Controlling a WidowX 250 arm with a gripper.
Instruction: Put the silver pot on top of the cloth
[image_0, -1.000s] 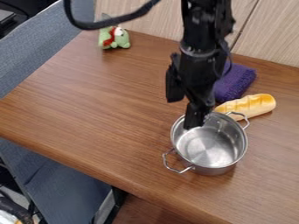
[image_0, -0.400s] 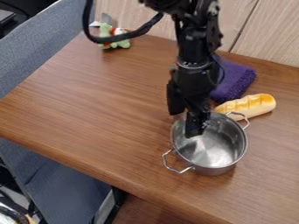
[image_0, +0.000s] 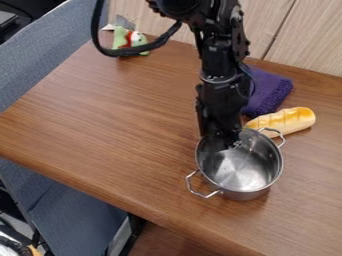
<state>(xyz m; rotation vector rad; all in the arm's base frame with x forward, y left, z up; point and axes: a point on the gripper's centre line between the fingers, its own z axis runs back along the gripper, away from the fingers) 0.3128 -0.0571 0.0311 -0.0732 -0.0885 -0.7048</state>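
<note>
Gripper (image_0: 222, 141) was down at silver pot's (image_0: 242, 169) rim; couldn't tell how open or if holding anything. Pot sat on table (image_0: 120, 125), off purple cloth (image_0: 269, 91).

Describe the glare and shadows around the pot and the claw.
Camera view: pale streaks of glare on the bare metal floor of the pot; a soft shadow on the table close by the pot's base; the claw, black and dark, its details merging at the pot's rim.
</note>
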